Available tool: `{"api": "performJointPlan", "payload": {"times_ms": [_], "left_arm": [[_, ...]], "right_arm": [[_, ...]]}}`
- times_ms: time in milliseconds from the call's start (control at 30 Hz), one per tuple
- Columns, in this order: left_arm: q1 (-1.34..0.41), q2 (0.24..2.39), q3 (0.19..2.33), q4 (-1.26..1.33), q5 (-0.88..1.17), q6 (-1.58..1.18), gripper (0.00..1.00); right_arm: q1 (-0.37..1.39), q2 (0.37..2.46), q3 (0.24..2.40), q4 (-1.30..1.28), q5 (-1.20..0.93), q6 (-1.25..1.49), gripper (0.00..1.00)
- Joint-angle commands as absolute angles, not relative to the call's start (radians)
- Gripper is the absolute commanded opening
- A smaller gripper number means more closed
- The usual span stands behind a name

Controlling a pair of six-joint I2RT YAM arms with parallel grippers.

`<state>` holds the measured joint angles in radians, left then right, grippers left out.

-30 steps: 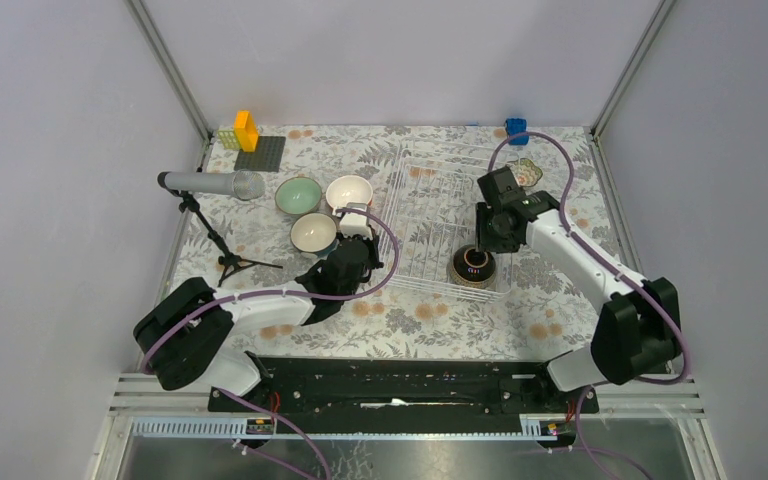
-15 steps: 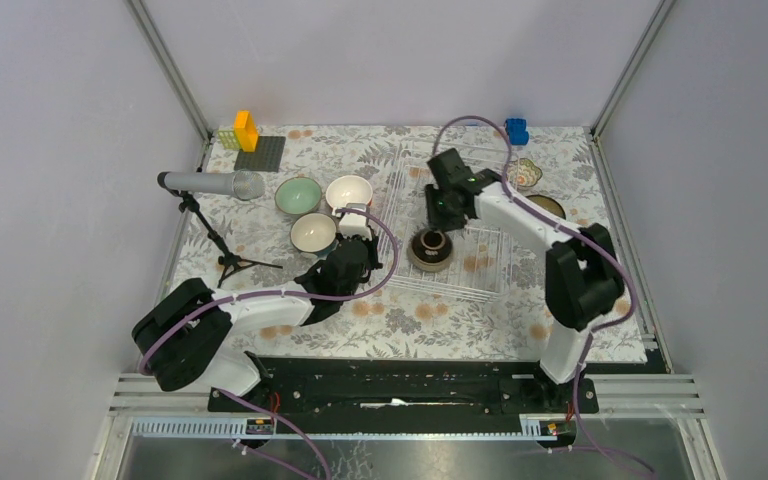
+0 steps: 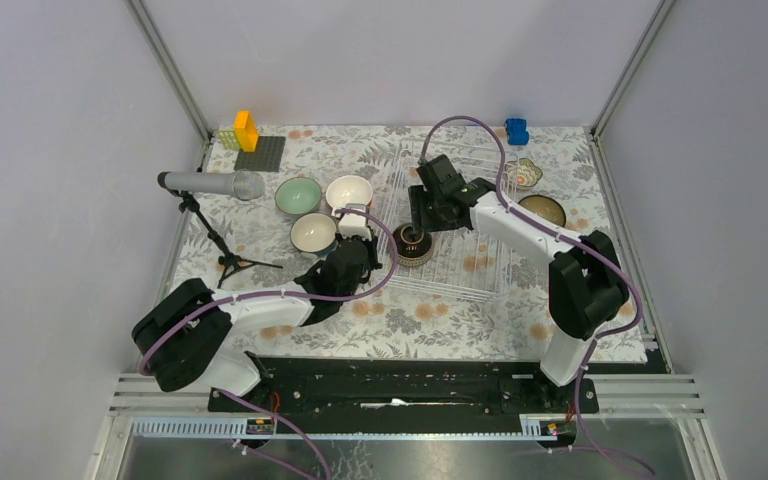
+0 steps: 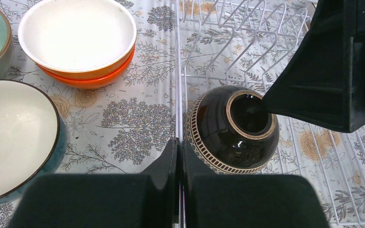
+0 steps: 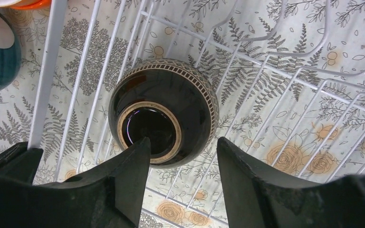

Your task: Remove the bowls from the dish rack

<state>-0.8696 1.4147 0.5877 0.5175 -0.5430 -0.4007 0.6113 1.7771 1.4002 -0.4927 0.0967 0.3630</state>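
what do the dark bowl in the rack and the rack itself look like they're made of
Dark bowl: probably glazed ceramic. It has a glossy near-black surface with highlights, a matte tan foot ring and a cream patterned band.
Dish rack: likely metal wire with a smooth white coating, judging by the thin, stiff, evenly bent rods. Plastic cannot be ruled out.

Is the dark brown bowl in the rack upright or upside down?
Upside down: the dark brown bowl's foot ring faces up in both wrist views, on the dish rack's wires.
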Motion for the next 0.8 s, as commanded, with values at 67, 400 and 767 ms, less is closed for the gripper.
{"api": "performJointPlan", "payload": {"times_ms": [67,400,767], "left_arm": [[-0.875,1.363,0.59,0.591,-0.547,-0.413,0.0],[-0.876,1.365,0.587,0.592,-0.542,-0.44,0.02],[-0.876,1.367,0.58,0.598,-0.556,-0.467,0.02]], "right_arm": [[0.6,1.739,1.344,-0.443,0.141,0.381,0.67],[0.485,1.676,1.126,-0.154,-0.126,0.564,0.83],[0.457,1.776,1.072,-0.025,-0.291,0.621,0.85]]}}
